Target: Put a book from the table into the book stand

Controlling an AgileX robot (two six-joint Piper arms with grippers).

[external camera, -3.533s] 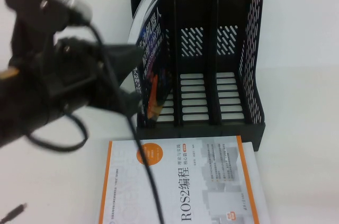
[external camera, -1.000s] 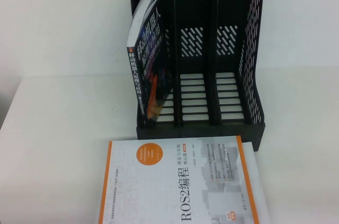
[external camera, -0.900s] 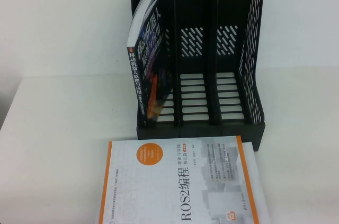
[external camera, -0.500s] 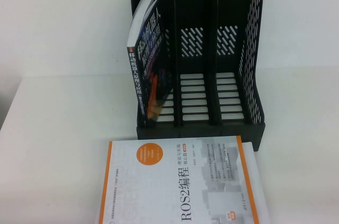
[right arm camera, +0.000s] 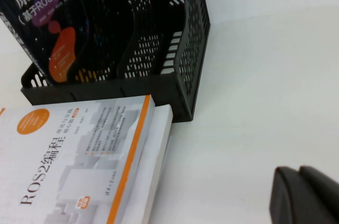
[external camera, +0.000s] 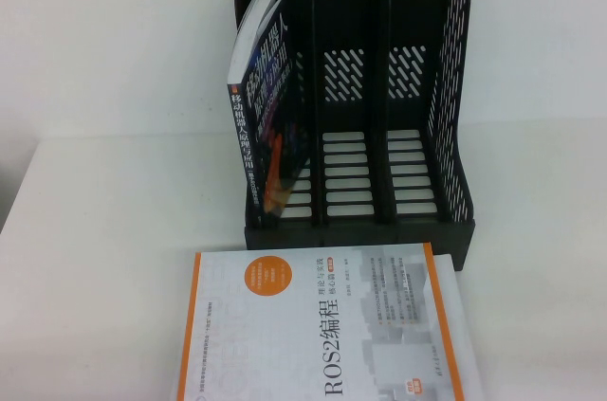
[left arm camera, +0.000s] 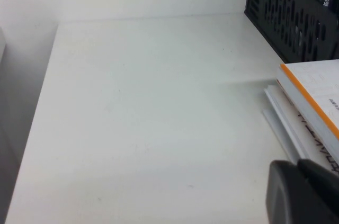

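Left gripper (left arm camera: 303, 192), seen only from its own wrist camera, hangs over bare table (left arm camera: 148, 107) on the left side of the book stand (left arm camera: 296, 12), its two dark fingertips pressed together and gripping nothing; right gripper (right arm camera: 304, 195), likewise seen only from its own wrist camera, hangs over bare table on the right side of the book stand, its fingertips also pressed together and empty; neither arm appears in the high view. Book stand (external camera: 379, 98), black with three slots and slotted vents, stands upright toward the far side of the table (external camera: 104, 230); book (external camera: 268, 126), dark-covered with white Chinese title and an orange blob, stands on end in the leftmost slot of the book stand, its foot inside the slot at the front and its top leaning toward the stand's left wall, pages slightly fanned at the top. White book (external camera: 322, 325), orange-bordered and titled "ROS2", lies flat just in front of the book stand, apart from both grippers; a second white volume shows beneath it in the wrist views.
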